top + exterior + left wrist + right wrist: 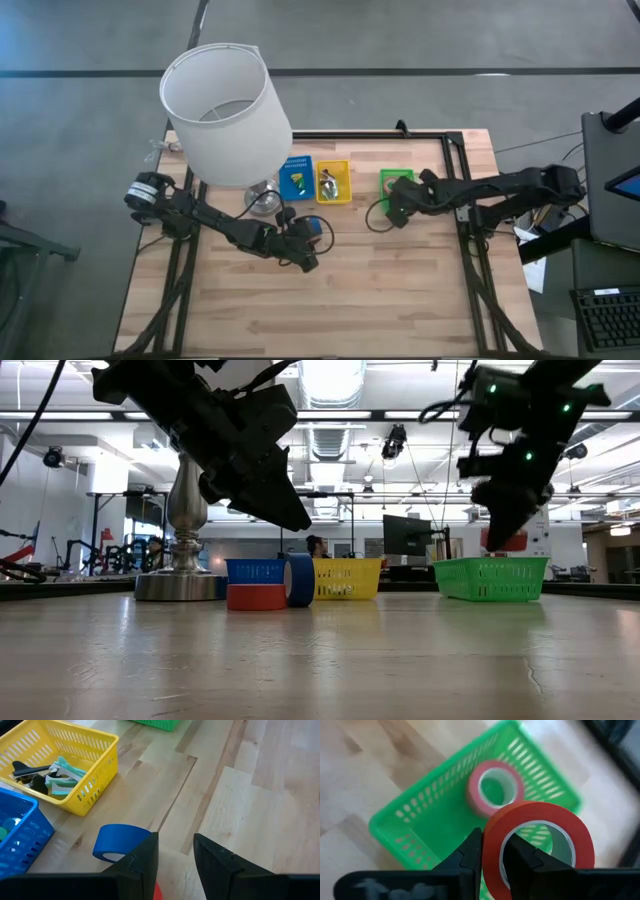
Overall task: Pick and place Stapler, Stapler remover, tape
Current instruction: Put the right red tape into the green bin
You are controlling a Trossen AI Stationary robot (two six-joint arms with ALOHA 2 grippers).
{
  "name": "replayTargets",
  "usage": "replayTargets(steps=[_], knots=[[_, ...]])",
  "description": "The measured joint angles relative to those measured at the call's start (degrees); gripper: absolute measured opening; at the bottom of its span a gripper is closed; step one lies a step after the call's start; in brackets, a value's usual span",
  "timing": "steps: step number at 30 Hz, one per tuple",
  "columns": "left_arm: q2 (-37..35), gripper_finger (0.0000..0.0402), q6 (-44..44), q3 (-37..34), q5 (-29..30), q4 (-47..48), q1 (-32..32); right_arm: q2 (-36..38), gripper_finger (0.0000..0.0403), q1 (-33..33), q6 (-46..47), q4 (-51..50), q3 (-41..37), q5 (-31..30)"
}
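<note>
My right gripper (393, 207) is shut on a red-orange tape roll (540, 845) above the green basket (396, 183). A pink tape roll (495, 787) lies flat in that basket. My left gripper (306, 256) is open and empty, above the table just near of a blue tape roll (120, 846) that stands on its edge. A red roll (257, 597) lies flat beside the blue one. A silvery piece, the stapler remover (328, 186), lies in the yellow basket (334, 183). I see no stapler. My right gripper holds the red-orange roll by its ring wall (492, 851), one finger inside the hole and one outside. The fingers point down from above. The roll hangs on edge below them (505, 540), lifted clear above the green basket (490, 578).
A lamp with a white shade (225, 100) stands on a metal base (262, 200) at the far left, close to my left arm. A blue basket (296, 178) sits beside the yellow one. The near half of the wooden table (330, 310) is bare.
</note>
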State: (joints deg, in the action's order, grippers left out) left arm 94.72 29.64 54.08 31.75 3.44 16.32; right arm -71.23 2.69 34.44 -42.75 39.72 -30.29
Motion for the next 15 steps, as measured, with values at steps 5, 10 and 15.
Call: replayTargets(steps=[5,10,15], knots=[[0.0,0.0126,0.0,0.0,0.0,0.0,0.0,-3.7,0.0058,0.7,-0.3,4.7,-0.5,6.3],[0.0,0.0126,0.0,0.0,0.0,0.0,0.0,-6.9,0.0069,0.8,-1.4,5.0,0.1,8.4],[0.0,0.0126,0.0,0.0,0.0,0.0,0.0,-9.6,0.0087,0.8,-1.4,5.0,0.1,11.4]])
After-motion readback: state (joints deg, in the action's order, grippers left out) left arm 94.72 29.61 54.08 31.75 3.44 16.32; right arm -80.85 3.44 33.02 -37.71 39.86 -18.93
